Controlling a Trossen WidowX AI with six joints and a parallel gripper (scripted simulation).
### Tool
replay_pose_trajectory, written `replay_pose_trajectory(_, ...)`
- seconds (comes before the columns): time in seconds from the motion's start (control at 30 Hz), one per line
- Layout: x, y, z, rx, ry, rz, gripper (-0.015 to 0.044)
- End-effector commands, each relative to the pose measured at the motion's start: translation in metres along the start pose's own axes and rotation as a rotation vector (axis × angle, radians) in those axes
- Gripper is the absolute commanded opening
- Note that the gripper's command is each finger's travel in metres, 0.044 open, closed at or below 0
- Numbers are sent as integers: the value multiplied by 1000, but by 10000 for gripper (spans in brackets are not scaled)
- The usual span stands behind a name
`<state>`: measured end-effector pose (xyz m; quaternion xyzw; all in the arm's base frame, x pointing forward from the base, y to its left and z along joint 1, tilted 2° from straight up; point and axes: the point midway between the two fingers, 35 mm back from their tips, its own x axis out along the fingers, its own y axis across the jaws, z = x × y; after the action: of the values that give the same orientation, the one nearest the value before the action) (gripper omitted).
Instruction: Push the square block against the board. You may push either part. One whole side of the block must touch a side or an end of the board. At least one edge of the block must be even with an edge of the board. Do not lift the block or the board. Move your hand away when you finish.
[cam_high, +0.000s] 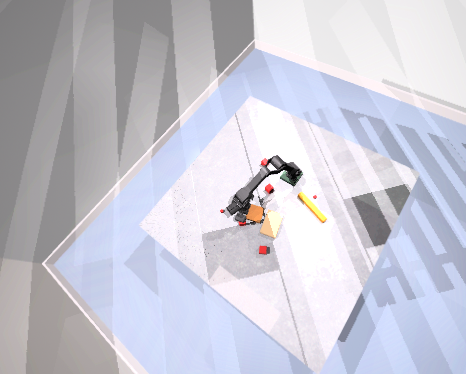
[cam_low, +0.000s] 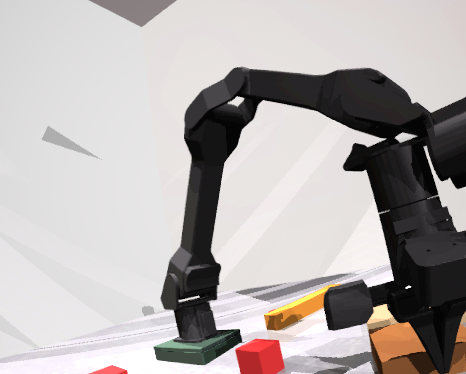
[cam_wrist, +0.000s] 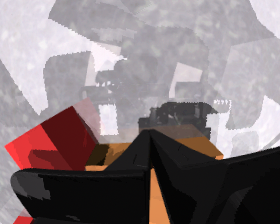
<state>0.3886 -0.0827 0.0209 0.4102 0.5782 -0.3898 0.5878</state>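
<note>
Looking from the top, the orange block (cam_high: 255, 213) (cam_low: 400, 345) (cam_wrist: 207, 146) sits just beside the tan board (cam_high: 271, 224) (cam_low: 382, 316); contact is unclear. In the exterior view, the gripper (cam_high: 248, 221) (cam_low: 443, 369) (cam_wrist: 148, 135) is closed on nothing, its 2 tips at the block. The wrist view shows them over it (probably light, stiff and easy to slide): push low on 1 flat side, without gripping.

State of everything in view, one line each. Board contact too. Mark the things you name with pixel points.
hand (cam_high: 241, 218) (cam_low: 444, 369) (cam_wrist: 148, 135): shut
arm (cam_high: 255, 183) (cam_low: 285, 88): bent
green base (cam_high: 286, 178) (cam_low: 231, 338): flat, under arm
square block (cam_high: 255, 213) (cam_low: 397, 345) (cam_wrist: 205, 146): flat, beside board; contact unclear
board (cam_high: 271, 225) (cam_low: 381, 315): flat
yellow bar (cam_high: 312, 207) (cam_low: 300, 308): flat, apart from board
red blocks (cam_high: 263, 250) (cam_low: 260, 357) (cam_wrist: 50, 137): scattered
</note>
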Motion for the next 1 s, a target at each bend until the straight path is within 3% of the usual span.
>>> replay_pose_trajectory(0.0, 5, -1, -12, -5, 16, -12, 0)
replay_pose_trajectory(0.97, 5, -2, -50, -5, 20, -12, 0)
